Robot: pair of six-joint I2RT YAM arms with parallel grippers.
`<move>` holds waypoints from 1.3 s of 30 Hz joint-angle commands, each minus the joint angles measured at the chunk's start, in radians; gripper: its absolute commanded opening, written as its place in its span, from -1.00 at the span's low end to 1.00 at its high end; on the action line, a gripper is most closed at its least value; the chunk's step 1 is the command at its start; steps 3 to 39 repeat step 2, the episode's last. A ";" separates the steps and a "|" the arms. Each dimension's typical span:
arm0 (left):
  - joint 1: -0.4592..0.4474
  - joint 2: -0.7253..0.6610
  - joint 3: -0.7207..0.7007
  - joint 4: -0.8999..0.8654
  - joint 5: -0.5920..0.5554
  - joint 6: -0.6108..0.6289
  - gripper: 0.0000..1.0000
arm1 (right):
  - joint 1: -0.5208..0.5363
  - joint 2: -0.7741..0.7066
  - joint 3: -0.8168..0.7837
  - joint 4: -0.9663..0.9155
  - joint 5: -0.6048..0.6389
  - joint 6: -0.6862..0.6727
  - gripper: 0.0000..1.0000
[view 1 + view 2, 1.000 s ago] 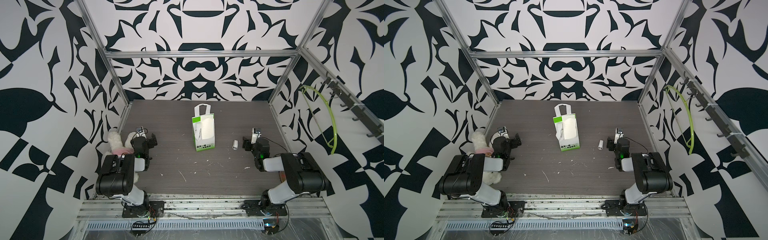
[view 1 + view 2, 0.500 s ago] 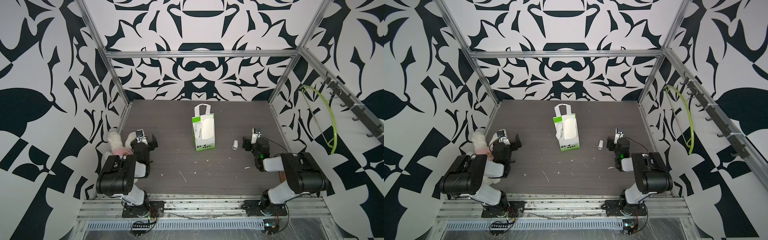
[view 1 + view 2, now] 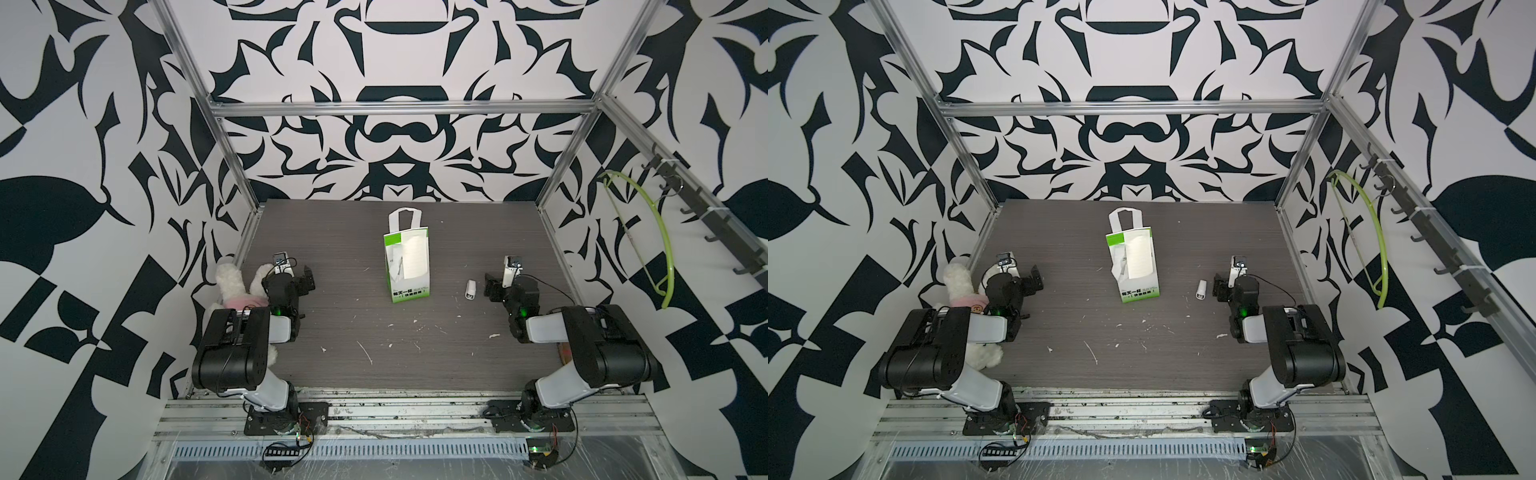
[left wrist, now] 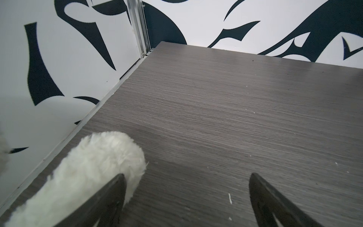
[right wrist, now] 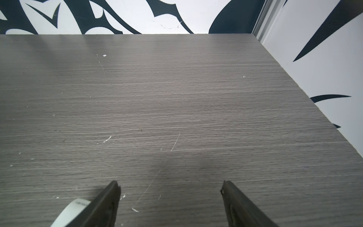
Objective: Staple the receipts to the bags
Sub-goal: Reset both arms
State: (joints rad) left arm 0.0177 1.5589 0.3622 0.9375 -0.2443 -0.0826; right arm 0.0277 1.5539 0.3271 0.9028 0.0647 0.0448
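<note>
The stapler point(image 3: 470, 289) lies between the bag point(image 3: 409, 266) and the right gripper point(image 3: 490, 286), just beside its open, empty jaws. The left gripper point(image 3: 306, 279), open too, is farther off

A white and green bag point(image 3: 1139, 291) stands in the middle of the grey table point(image 3: 1059, 232); a cream receipt point(image 3: 1138, 259) sits on its front; a little white stapler point(image 3: 1201, 289) lies at the bag's 3 o'clock, just beside the right gripper point(image 3: 1219, 286); the left gripper point(image 3: 1034, 280) is at 9 o'clock, near a fluffy white toy point(image 3: 957, 282).
</note>
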 commanded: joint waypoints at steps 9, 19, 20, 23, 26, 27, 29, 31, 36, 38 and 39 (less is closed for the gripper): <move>0.022 -0.011 0.012 -0.035 0.046 -0.016 0.98 | -0.002 -0.010 0.005 0.036 0.007 -0.001 0.68; 0.022 -0.011 0.012 -0.035 0.046 -0.016 0.98 | -0.002 -0.010 0.005 0.036 0.007 -0.001 0.68; 0.022 -0.011 0.012 -0.035 0.046 -0.016 0.98 | -0.002 -0.010 0.005 0.036 0.007 -0.001 0.68; 0.022 -0.011 0.012 -0.035 0.046 -0.016 0.98 | -0.002 -0.010 0.005 0.036 0.007 -0.001 0.68; 0.022 -0.011 0.012 -0.035 0.046 -0.016 0.98 | -0.002 -0.010 0.005 0.036 0.007 -0.001 0.68; 0.022 -0.011 0.012 -0.035 0.046 -0.016 0.98 | -0.002 -0.010 0.005 0.036 0.007 -0.001 0.68; 0.022 -0.011 0.012 -0.035 0.046 -0.016 0.98 | -0.002 -0.010 0.005 0.036 0.007 -0.001 0.68; 0.022 -0.011 0.012 -0.035 0.046 -0.016 0.98 | -0.002 -0.010 0.005 0.036 0.007 -0.001 0.68; 0.022 -0.011 0.012 -0.035 0.046 -0.016 0.98 | -0.002 -0.010 0.005 0.036 0.007 -0.001 0.68; 0.022 -0.011 0.012 -0.035 0.046 -0.016 0.98 | -0.002 -0.010 0.005 0.036 0.007 -0.001 0.68; 0.022 -0.011 0.012 -0.035 0.046 -0.016 0.98 | -0.002 -0.010 0.005 0.036 0.007 -0.001 0.68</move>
